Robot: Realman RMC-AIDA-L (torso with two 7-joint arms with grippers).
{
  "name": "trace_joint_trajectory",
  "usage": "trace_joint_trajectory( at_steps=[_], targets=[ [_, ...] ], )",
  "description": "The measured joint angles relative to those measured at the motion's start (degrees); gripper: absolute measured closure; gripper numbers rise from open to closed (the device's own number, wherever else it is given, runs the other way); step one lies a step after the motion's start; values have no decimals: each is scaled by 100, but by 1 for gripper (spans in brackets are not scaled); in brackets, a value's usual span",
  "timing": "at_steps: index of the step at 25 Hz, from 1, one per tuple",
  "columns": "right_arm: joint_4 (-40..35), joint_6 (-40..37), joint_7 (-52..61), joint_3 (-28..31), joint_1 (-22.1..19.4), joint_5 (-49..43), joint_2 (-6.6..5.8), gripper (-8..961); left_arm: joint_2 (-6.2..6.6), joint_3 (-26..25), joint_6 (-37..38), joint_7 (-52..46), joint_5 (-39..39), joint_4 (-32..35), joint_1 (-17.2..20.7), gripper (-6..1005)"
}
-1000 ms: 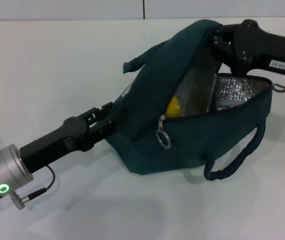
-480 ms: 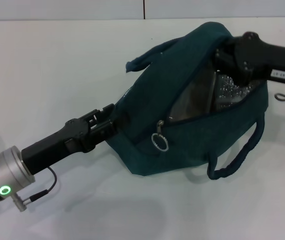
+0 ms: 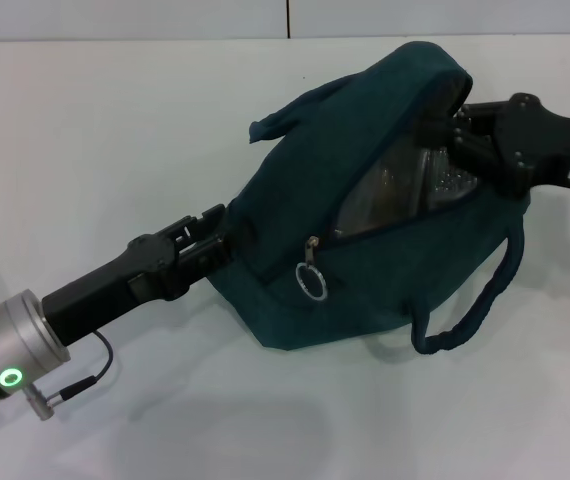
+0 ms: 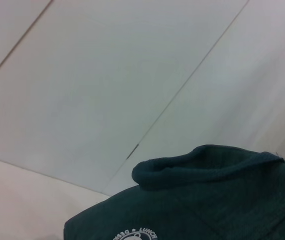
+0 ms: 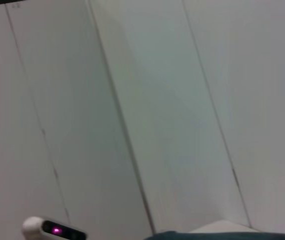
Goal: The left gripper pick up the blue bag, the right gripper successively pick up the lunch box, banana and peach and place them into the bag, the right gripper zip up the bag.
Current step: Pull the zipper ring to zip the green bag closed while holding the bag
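Head view: blue bag [image 3: 365,200] lies left-right.

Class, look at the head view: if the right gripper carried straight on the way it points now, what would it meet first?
Probably the blue bag: the right gripper already points into its open mouth, so the inside comes first, though depth is unclear.

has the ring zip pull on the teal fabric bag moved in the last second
Yes. The ring zip pull slid left toward the left gripper, which holds the teal fabric bag.
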Motion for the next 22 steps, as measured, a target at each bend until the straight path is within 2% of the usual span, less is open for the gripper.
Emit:
trace_joint_trajectory(
  at_steps=[8, 10, 14, 18, 22],
  targets=[
    [-13, -870, -15, 257, -162, -23, -314, 888, 0, 14, -154, 25, -6, -67, -69, 355],
    [-35, -1129, -50, 447, -297, -69, -404, 887, 0, 8, -156, 32, -6, -70, -72, 355],
    [-2, -1477, -33, 1190, -576, -561, -563, 885, 0, 1, -157, 36, -7, -70, -66, 356],
    [23, -1504, -24, 1944, -860, -1322, -564, 884, 0, -1, -157, 36, -6, -70, -47, 357],
    [58, -1211, -49, 2263, -998, -1822, -480, 882, 0, -7, -156, 36, -6, -69, -53, 356]
  ],
)
